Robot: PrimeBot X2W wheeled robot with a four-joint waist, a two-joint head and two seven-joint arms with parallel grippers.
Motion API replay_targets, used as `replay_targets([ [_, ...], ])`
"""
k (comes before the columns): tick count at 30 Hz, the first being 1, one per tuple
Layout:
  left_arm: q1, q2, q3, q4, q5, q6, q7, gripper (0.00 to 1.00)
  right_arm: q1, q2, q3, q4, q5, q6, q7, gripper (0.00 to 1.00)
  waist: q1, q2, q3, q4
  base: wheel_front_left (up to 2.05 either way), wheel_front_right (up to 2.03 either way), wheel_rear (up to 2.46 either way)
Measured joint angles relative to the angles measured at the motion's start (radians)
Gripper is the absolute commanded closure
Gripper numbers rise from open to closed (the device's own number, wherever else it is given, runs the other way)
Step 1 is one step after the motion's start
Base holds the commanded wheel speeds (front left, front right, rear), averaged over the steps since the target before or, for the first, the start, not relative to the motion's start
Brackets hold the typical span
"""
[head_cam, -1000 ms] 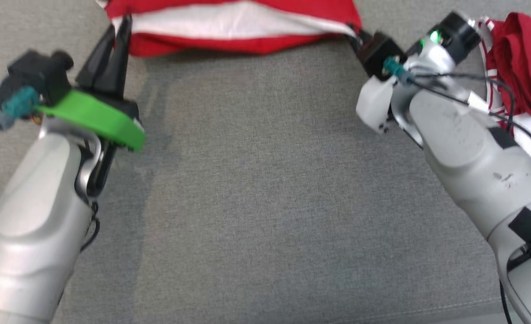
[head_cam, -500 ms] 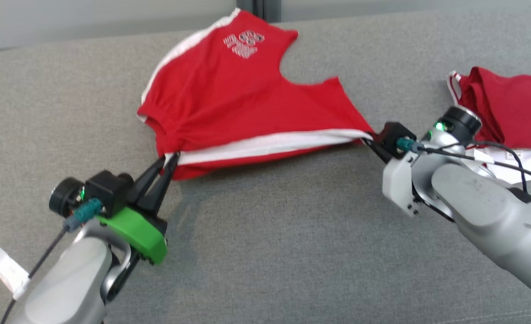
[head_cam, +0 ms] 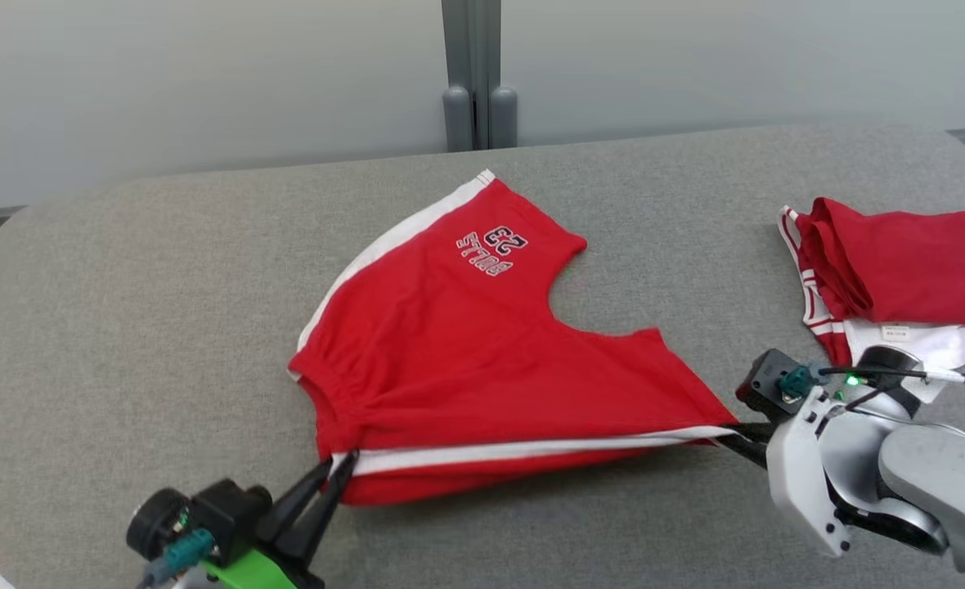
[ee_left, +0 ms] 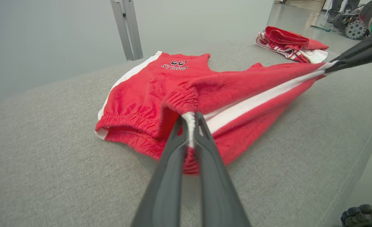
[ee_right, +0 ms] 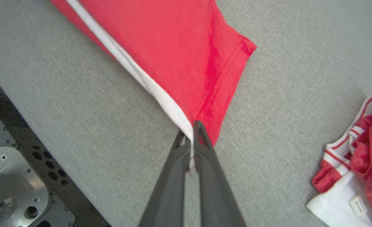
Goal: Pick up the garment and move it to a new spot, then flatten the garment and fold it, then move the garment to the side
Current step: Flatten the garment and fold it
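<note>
Two grippers hold one edge of the garment [head_cam: 482, 343], a pair of red shorts with a white side stripe. It lies in the middle of the grey cushion [head_cam: 123, 343], with its printed leg spread flat toward the far side. The left gripper [head_cam: 342, 465] has its fingers closed on the waistband corner at one end of the white stripe. The right gripper [head_cam: 724, 439] has its fingers closed on the hem corner at the stripe's other end. The striped edge runs taut and straight between them, raised slightly off the cushion, while the rest of the cloth rests on it, gathered near the waistband. A folded pile of red and white clothes [head_cam: 899, 270] sits well apart at the robot's right. Judged step: flattening, with the shorts pulled out lengthwise before folding. The next move calls for both grippers to lower together under tension, so that the near edge lands without slack. Uneven lowering, or early release on one side, would probably let the elastic waistband bunch the fabric.
</note>
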State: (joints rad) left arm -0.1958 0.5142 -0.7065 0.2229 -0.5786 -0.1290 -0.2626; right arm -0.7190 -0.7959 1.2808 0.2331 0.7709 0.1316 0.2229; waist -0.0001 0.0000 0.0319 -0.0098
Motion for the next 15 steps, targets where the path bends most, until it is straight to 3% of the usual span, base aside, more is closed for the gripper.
replay_targets([
  [4, 0.068, 0.003, -0.023, -0.064, 0.031, -0.002, 0.000, 1.00, 0.017, -0.120, 0.000, -0.119, 0.076, 0.000, 0.050, 1.00, 0.0000, 0.0000, -0.029, 0.011, 0.00, 0.00, 0.00],
  [9, 0.065, -0.006, 0.030, -0.090, 0.044, -0.002, 0.000, 1.00, -0.051, -0.159, 0.001, -0.150, 0.090, 0.000, 0.042, 1.00, 0.0000, 0.0000, -0.024, 0.039, 0.00, 0.00, 0.00],
  [15, -0.014, -0.044, 0.073, -0.091, 0.063, -0.002, 0.000, 1.00, -0.191, -0.161, 0.001, -0.135, 0.083, 0.000, 0.038, 1.00, 0.0000, 0.0000, 0.024, 0.072, 0.00, 0.00, 0.00],
])
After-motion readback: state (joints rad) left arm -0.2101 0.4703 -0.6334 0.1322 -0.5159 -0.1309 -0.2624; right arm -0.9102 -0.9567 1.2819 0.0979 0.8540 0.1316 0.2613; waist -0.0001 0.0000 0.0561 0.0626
